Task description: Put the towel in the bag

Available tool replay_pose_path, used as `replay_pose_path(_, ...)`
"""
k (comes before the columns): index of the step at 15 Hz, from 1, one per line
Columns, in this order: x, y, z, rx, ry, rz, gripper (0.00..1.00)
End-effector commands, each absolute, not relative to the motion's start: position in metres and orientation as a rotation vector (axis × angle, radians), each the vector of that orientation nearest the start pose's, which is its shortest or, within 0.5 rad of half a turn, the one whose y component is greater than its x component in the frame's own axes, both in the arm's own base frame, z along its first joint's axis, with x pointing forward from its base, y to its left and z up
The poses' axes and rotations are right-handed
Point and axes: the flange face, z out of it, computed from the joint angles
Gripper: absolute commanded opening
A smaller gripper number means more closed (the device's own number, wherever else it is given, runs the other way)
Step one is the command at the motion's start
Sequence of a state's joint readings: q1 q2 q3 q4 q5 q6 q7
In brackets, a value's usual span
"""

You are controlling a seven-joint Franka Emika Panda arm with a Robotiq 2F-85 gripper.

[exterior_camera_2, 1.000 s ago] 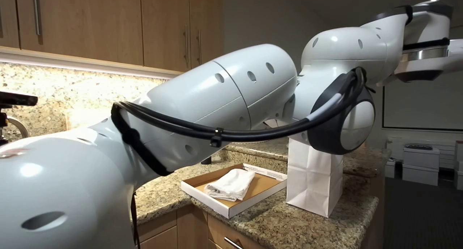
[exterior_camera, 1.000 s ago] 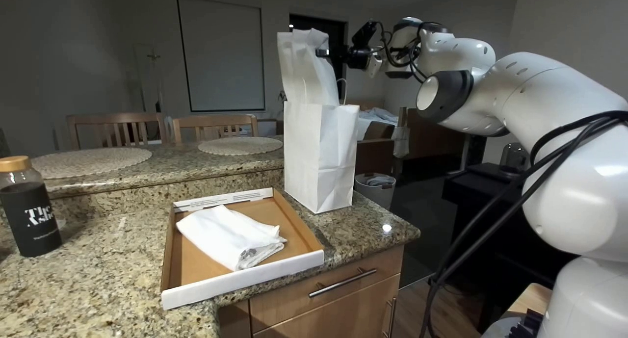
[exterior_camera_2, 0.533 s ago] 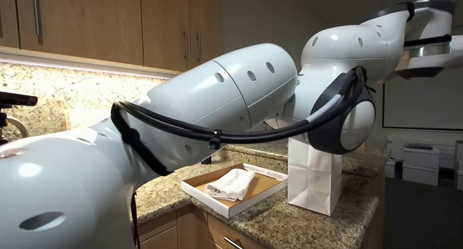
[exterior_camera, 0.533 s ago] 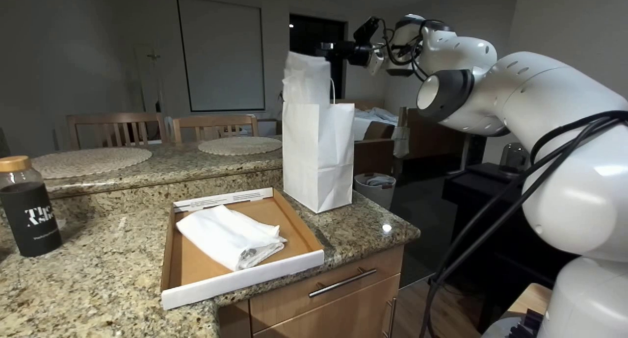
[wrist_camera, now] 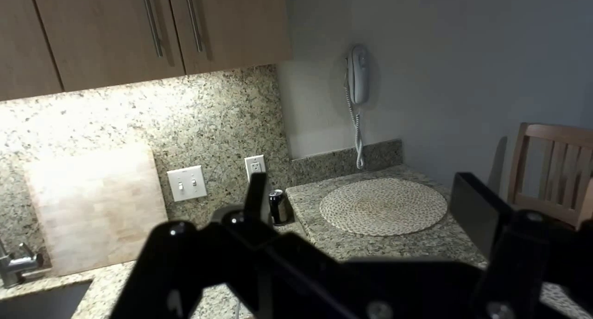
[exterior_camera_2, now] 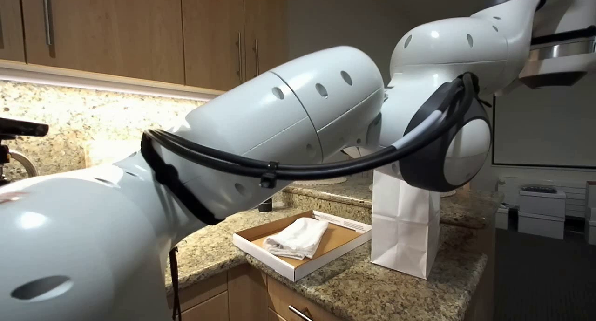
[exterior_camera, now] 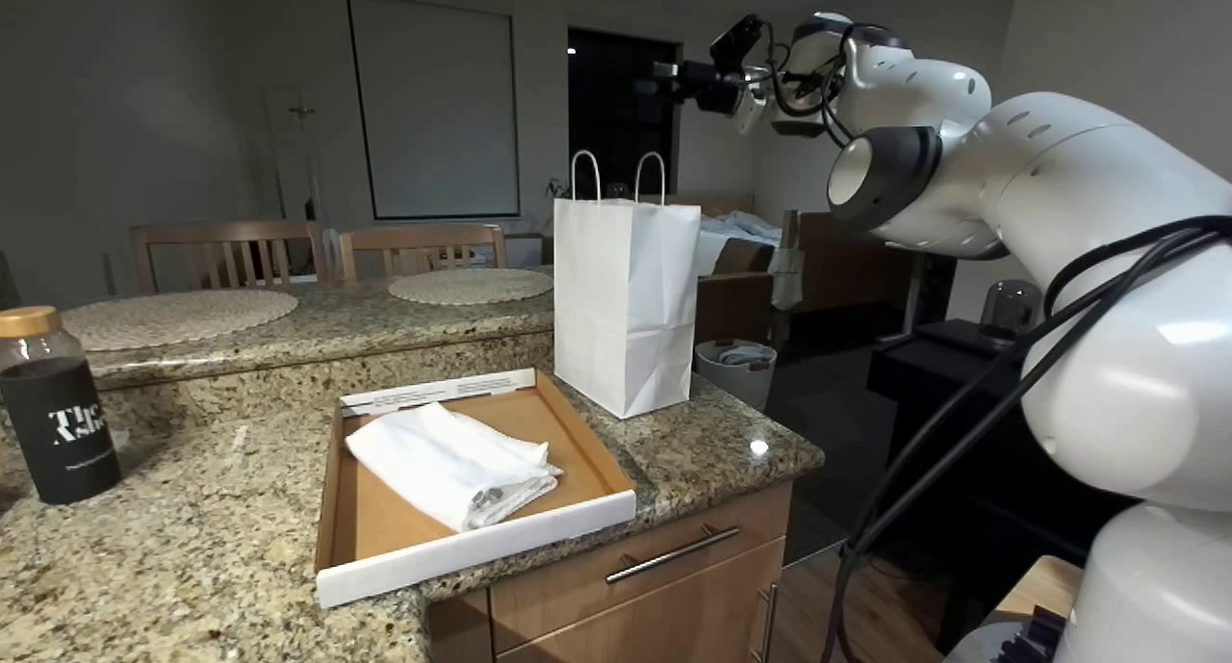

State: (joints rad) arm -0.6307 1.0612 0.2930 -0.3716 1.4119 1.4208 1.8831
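The white paper bag (exterior_camera: pixel 616 307) stands upright on the counter near its corner, both handles up. From outside, its contents are hidden. A folded white towel (exterior_camera: pixel 452 466) lies in a shallow cardboard tray (exterior_camera: pixel 481 546) beside the bag; both exterior views show this towel (exterior_camera_2: pixel 298 237) and the bag (exterior_camera_2: pixel 404 230). Above and slightly to one side of the bag's mouth, my gripper (exterior_camera: pixel 656 78) hangs apart from it. In the wrist view the gripper (wrist_camera: pixel 360 194) is open, its fingers (wrist_camera: pixel 477 217) wide apart with nothing between them.
A dark bottle (exterior_camera: pixel 60 432) with a wooden lid stands on the counter. Woven placemats (exterior_camera: pixel 472 286) lie on the raised ledge, with chairs (exterior_camera: pixel 423 244) behind. The granite counter's edge (exterior_camera: pixel 808 459) runs close to the bag. A black can (wrist_camera: pixel 278 208) is near the wall.
The gripper has let go of a white cloth, which dropped down into the bag and out of sight. Since then the arm has risen and drawn back; the tray and its towel stayed put.
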Motion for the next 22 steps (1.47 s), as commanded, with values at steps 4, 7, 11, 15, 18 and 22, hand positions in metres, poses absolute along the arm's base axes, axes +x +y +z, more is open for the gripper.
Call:
replay_pose_path(4,0.677,-0.293,0.612,-0.927,1.536,0.962,1.00)
replay_pose_path(7,0.654,-0.286,0.660,-1.003,1.621,0.841,1.00)
replay_pose_path(11,0.616,-0.273,0.726,-1.075,1.768,0.651,1.00)
replay_pose_path(15,0.585,-0.263,0.773,-1.111,1.922,0.418,1.00)
replay_pose_path(18,0.572,-0.262,0.789,-1.121,2.050,0.240,1.00)
replay_pose_path(22,0.563,-0.270,0.789,-1.105,2.251,0.034,1.00)
